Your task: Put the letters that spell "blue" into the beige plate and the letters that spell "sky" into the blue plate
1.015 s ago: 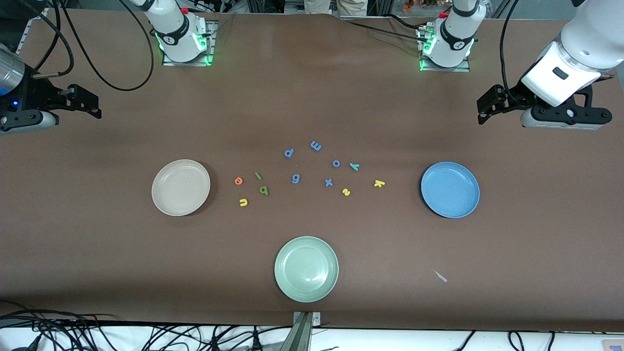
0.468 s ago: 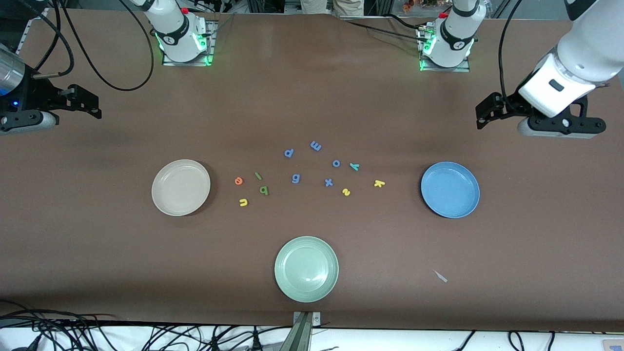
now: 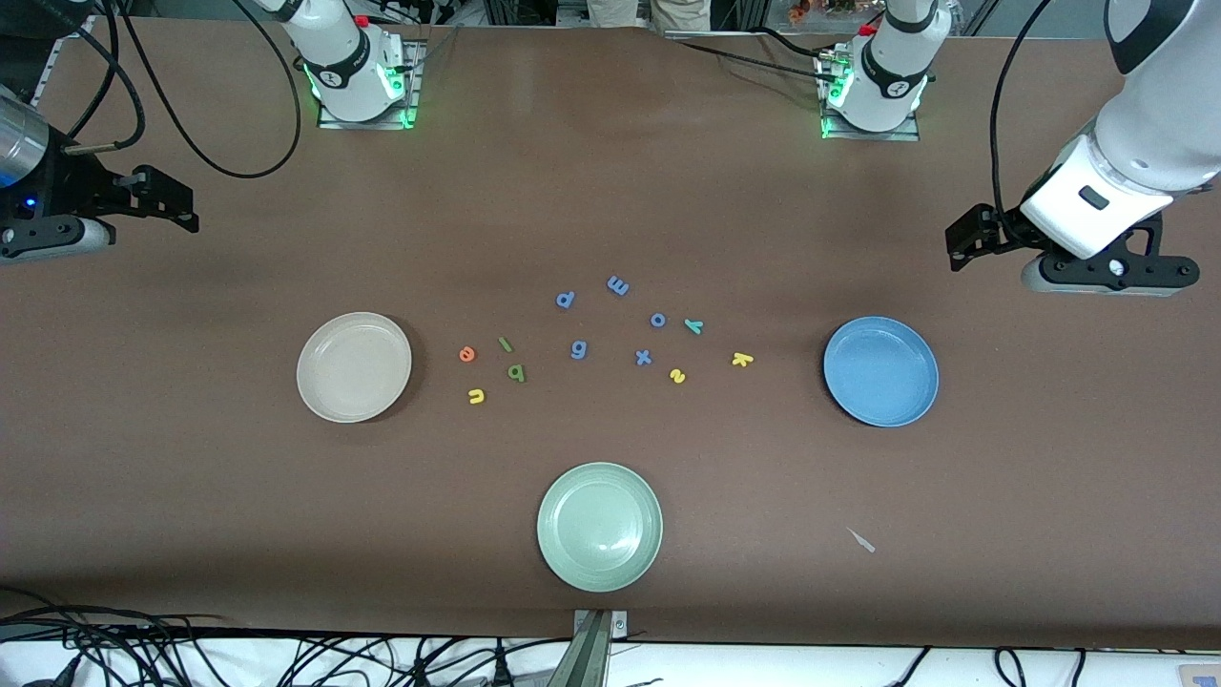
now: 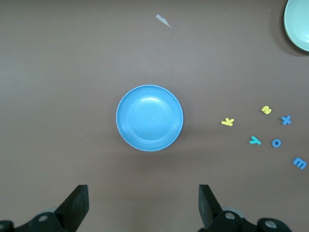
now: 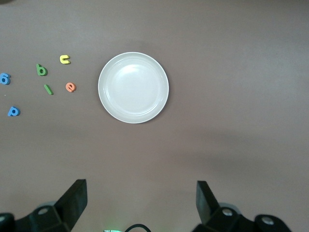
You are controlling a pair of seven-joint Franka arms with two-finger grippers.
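Foam letters lie untouched between three plates

Tabletop (image 3: 610, 191) of brown covering carries everything, largest first. Both arms are raised at its two ends. The left gripper (image 4: 143, 205) hangs over the left arm's end of the tabletop, above bare surface just beside the blue plate, jaws spread wide and holding nothing. The right gripper (image 5: 140, 203) hangs over the right arm's end, also spread wide and empty.

Three plates of equal size sit apart, all with nothing in them. The beige plate (image 3: 354, 366) lies toward the right arm's end, the blue plate (image 3: 880, 371) toward the left arm's end, and a pale green plate (image 3: 599, 526) sits between them near the tabletop's edge closest to the front camera.

Between the beige and blue plates the foam letters are scattered on the bare surface. Near the beige plate lie the orange e (image 3: 466, 354), thin green l (image 3: 505, 344), dark green b (image 3: 516, 373) and yellow u (image 3: 476, 396). Closer to the blue plate lie the teal y (image 3: 693, 326), yellow s (image 3: 677, 376) and yellow k (image 3: 742, 360). Blue letters fill the middle: p (image 3: 565, 300), m (image 3: 618, 284), o (image 3: 658, 320), g (image 3: 578, 350) and x (image 3: 643, 358).

A small pale scrap (image 3: 862, 541) lies near the front edge.
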